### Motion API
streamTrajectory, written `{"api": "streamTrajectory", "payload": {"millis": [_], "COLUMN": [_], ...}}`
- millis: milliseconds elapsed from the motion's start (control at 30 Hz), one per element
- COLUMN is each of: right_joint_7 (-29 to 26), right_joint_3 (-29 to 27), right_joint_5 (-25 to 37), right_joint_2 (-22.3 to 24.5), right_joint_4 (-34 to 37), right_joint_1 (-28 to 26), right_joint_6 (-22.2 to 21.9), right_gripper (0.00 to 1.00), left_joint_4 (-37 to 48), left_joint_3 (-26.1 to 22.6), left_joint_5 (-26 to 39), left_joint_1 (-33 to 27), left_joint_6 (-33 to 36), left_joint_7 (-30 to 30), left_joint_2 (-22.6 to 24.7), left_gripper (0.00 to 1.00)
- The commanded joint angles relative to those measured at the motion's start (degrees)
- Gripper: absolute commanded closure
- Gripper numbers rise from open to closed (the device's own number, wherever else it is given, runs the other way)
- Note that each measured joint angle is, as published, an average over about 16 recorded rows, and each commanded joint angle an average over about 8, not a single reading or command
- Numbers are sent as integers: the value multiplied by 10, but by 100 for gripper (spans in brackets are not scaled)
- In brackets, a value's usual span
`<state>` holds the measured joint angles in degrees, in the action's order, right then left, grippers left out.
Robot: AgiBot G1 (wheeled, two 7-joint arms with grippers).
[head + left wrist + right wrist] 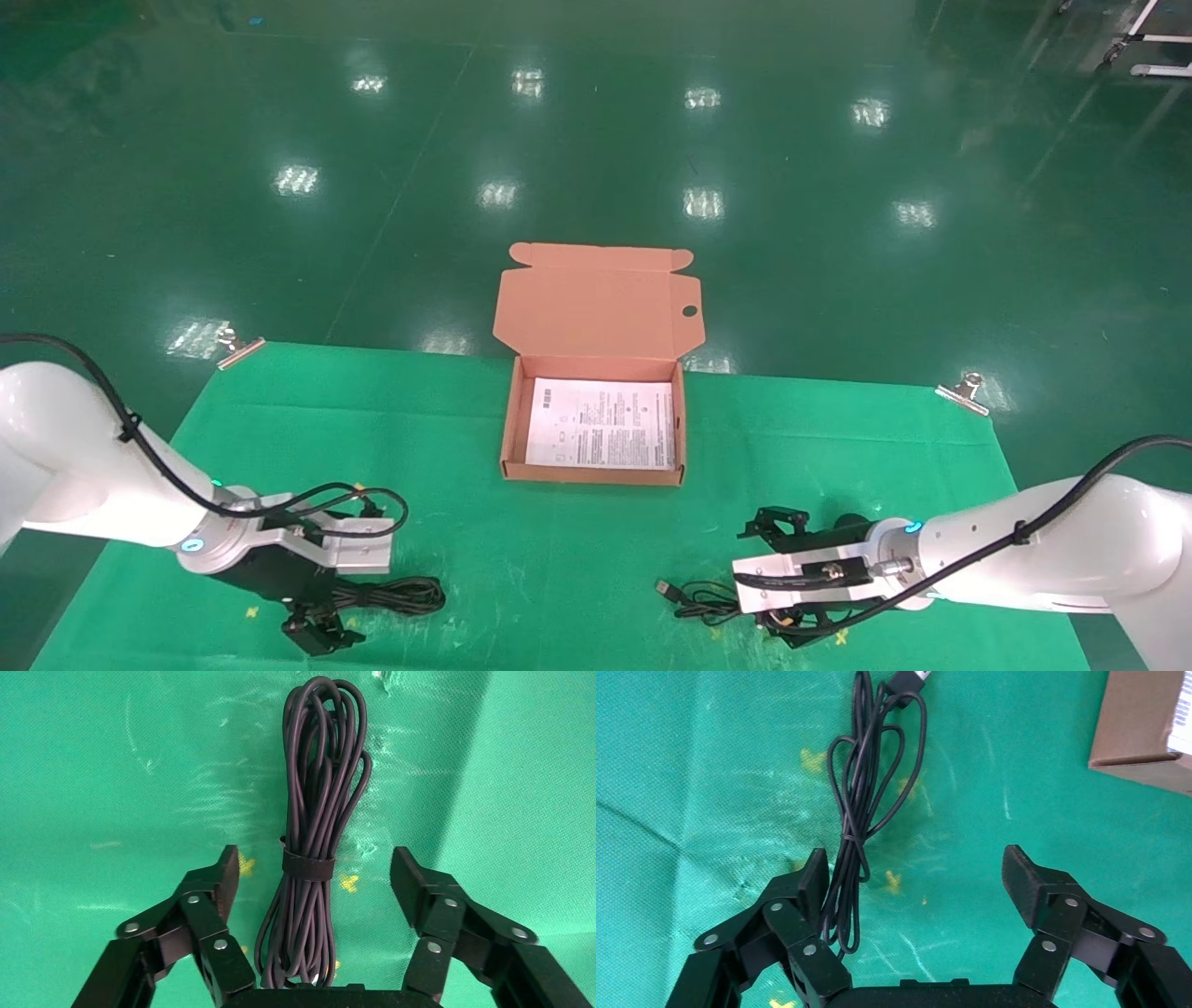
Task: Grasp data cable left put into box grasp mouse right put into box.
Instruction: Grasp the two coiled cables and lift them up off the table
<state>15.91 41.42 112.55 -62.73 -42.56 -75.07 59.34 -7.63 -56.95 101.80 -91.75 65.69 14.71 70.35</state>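
Observation:
The data cable [399,594] is a black oblong bundle held by a band, lying on the green cloth at the front left. My left gripper [319,598] is open and straddles its near end; in the left wrist view the cable [320,776] runs between the open fingers [218,881] of the gripper [314,864], which do not touch it. My right gripper [780,580] is open at the front right. The mouse's thin cord [866,797] with its USB plug [665,589] lies by one finger [810,881]. The mouse body is hidden. The orange box [510,419] stands open at the centre with a white sheet inside.
The green cloth [577,540] covers the table, clipped at the far corners [240,347] [964,391]. The box lid [596,303] stands up behind the box. A corner of the box shows in the right wrist view [1137,727]. Green floor lies beyond.

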Motion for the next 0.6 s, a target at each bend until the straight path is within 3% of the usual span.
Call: {"api": "streamTrajectory", "payload": {"millis": [33,600], "right_joint_7": [0,-2], "right_joint_3": [0,1], "right_joint_5": [0,2], "right_joint_2": [0,-1], "right_joint_4": [-1,-3], "right_joint_1": [0,2], "right_joint_6": [0,1], "right_gripper": [100,100], "left_joint_4": [-1,-6], "left_joint_3": [0,-1], "left_joint_5": [0,1], "left_joint_1": [0,1], "left_joint_6": [0,1], "left_joint_7": [-1,-2], "left_joint_2": [0,-2], "left_gripper": [100,100]}}
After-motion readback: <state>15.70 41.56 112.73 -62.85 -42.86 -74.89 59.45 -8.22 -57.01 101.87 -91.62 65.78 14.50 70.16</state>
